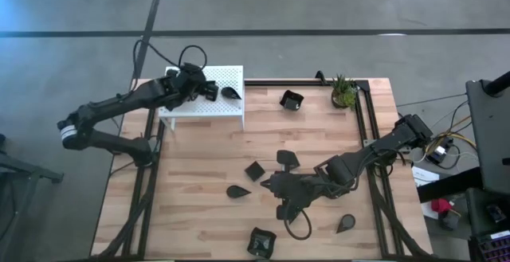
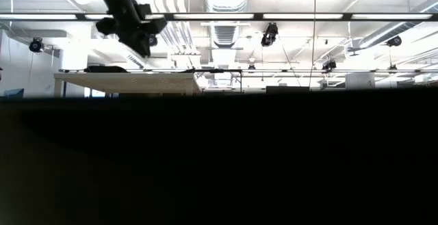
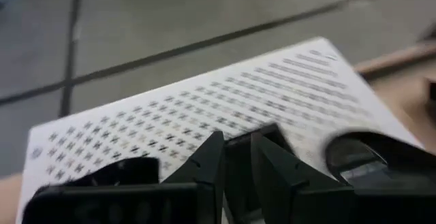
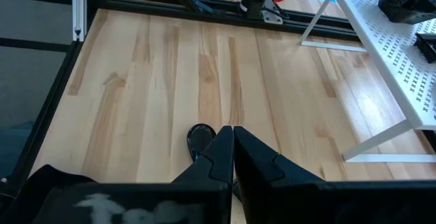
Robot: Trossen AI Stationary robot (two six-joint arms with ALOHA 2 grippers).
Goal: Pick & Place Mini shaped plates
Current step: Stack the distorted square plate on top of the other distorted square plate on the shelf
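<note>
Several small glossy black plates lie scattered on the wooden table: a rimmed square one, a small square one, a teardrop, another teardrop and a square one at the near edge. One teardrop plate rests flat on the white perforated platform. My left gripper hovers over the platform, its fingertips a little apart. My right gripper is shut with nothing in it, above mid-table, just short of a teardrop plate. My left gripper has a dark shape showing in the narrow gap between its fingers, low over the platform. Whether the fingers touch it I cannot tell.
A small green potted plant stands at the far right. A black cable loop sticks out from my right arm's wrist. Black frame rails run along the table's sides. Another black plate sits on the platform beside my left gripper.
</note>
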